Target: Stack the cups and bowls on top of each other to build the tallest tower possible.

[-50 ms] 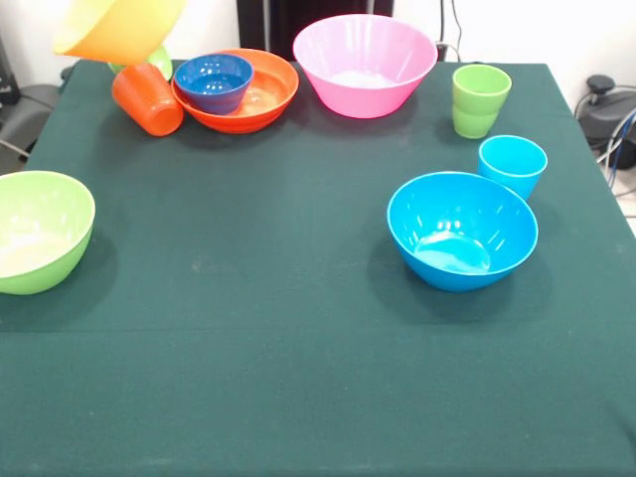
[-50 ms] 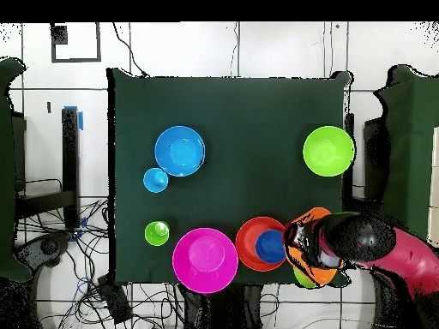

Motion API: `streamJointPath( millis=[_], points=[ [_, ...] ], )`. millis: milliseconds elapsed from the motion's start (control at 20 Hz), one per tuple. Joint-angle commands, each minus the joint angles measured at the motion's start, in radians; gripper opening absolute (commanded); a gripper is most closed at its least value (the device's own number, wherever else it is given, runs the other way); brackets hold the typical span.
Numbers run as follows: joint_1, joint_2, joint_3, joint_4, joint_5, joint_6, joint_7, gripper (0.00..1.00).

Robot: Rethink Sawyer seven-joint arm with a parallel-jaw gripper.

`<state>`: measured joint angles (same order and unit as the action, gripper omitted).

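Note:
A large orange bowl point(image 1: 119, 28) hangs tilted at the far left corner, above a leaning orange cup point(image 1: 147, 99) and a small green bowl point(image 1: 159, 62). In the overhead view my gripper point(image 2: 302, 246) sits right over this orange bowl point(image 2: 324, 274); it is out of frame above the front view. Beside them, a red-orange bowl point(image 1: 260, 99) holds a small dark blue bowl point(image 1: 214, 81). Standing apart are a pink bowl point(image 1: 365, 65), green cup point(image 1: 480, 99), light blue cup point(image 1: 512, 164), blue bowl point(image 1: 462, 229) and lime green bowl point(image 1: 40, 231).
The dark green tablecloth point(image 1: 248, 328) covers the whole table. Cables and dark equipment point(image 1: 606, 109) lie off the table's right edge. The arm point(image 2: 377, 242) reaches in over the table corner by the orange bowl.

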<state>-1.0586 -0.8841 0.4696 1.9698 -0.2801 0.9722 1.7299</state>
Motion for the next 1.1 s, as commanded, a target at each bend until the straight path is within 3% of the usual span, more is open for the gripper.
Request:
streamJointPath(
  millis=[50, 550, 1100],
  points=[
    [0.022, -0.031, 0.110, 0.113, -0.079, -0.031, -0.206, 0.00],
    [0.022, -0.098, 0.146, 0.234, -0.045, -0.115, -0.105, 0.00],
    [0.033, -0.125, 0.163, 0.274, -0.027, -0.139, -0.057, 0.00]
  ],
)
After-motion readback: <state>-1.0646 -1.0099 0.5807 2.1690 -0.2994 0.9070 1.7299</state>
